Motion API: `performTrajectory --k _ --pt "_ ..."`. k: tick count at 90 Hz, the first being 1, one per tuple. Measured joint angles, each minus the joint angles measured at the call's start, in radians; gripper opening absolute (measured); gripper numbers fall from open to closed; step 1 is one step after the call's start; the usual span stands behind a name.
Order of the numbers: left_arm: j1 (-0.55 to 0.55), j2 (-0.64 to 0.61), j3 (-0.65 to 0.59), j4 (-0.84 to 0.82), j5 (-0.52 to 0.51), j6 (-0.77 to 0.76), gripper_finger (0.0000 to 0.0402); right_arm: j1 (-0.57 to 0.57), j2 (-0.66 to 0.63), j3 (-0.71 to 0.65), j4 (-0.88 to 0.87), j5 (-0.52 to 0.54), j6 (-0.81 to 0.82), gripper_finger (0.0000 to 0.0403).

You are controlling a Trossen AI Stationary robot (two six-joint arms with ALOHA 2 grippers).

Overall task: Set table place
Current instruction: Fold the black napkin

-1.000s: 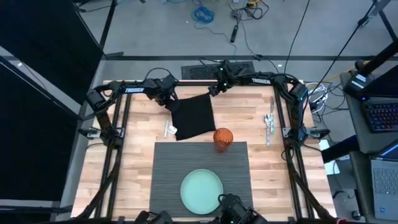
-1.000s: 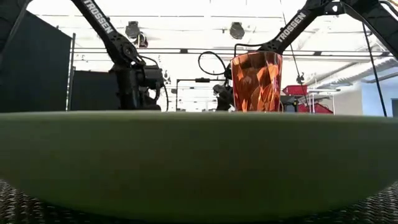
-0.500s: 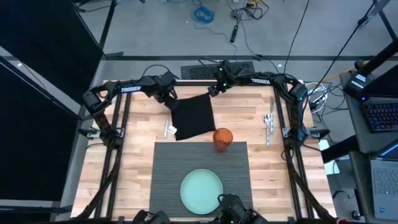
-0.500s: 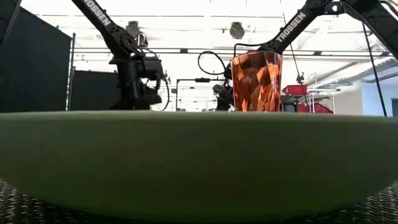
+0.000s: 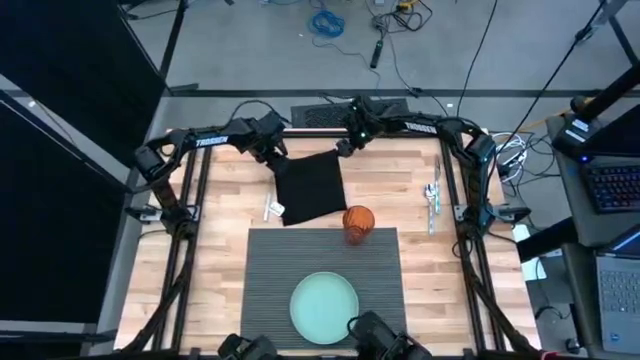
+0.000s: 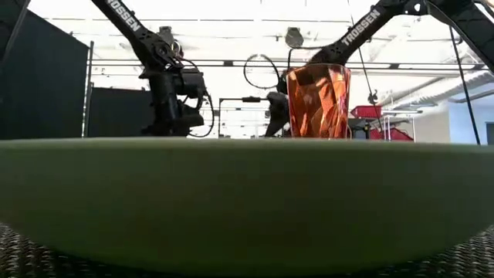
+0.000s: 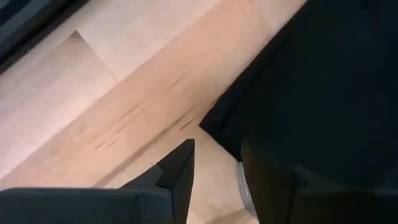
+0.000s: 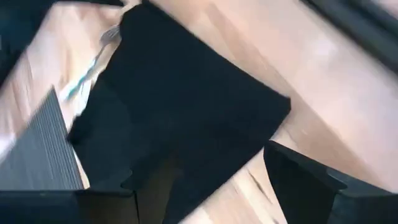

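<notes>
Robotics lab or workshop. Evidence: bare grey concrete floor [image 5: 250,50] with loose blue cable coil [image 5: 325,22] at 12 o'clock; laptop keyboard [image 5: 612,186] at 3 o'clock; ceiling lamps [image 6: 294,37] over open hall.

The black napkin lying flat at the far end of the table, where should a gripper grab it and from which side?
Probably a far corner. The black napkin lies flat on the wooden table, so coming down from above to pinch a corner seems best. The left gripper and right gripper, both open, already hover by its two far corners.
</notes>
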Motion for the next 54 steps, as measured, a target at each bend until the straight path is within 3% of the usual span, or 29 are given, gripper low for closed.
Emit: performTrajectory --k 34,54 --pt "0.0 0.0 0.0 0.002 0.011 0.008 0.0118 -0.001 0.127 0.176 -0.146 0.1 -0.207 0.0231" --pt "0.0 0.0 -0.001 0.0 0.013 0.008 0.0118 0.0 0.178 0.207 -0.147 0.15 -0.26 0.0231"
